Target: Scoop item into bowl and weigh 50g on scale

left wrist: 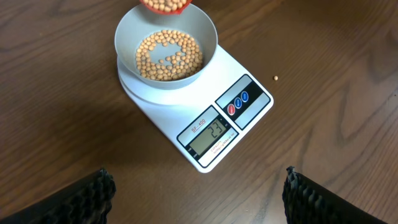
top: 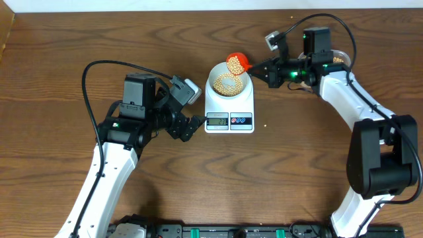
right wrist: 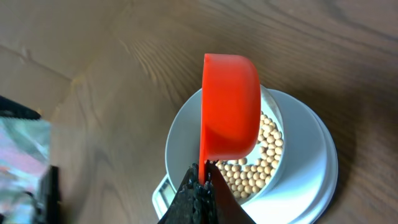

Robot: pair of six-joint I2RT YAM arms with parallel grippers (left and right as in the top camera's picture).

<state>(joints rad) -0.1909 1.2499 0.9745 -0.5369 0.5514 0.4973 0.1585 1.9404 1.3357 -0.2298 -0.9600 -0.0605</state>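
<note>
1. Dark brown wood-grain table [top: 53, 79] is seen throughout, with the scale [top: 246, 104] set near its middle and its display lit.
2. The bowl [top: 213, 82] is seated on the scale's platform, and a layer of beans [left wrist: 168, 56] is spread over its bottom.
3. One stray bean [left wrist: 275, 78] is seen on the wood beside the scale.
4. The right arm is arched from the near right edge to the far side, with its forearm turned leftward toward the bowl.
5. The right gripper [right wrist: 204, 180] is pressed together on the handle of an orange-red scoop [right wrist: 230, 106], which is held tilted above the bowl's far rim with beans in it.
6. The left arm is bent at the elbow, with its wrist angled toward the scale's front.
7. The left gripper [top: 192, 127] is held just beside the scale's left front corner; its fingers [left wrist: 87, 198] are spread wide and nothing is gripped.
</note>
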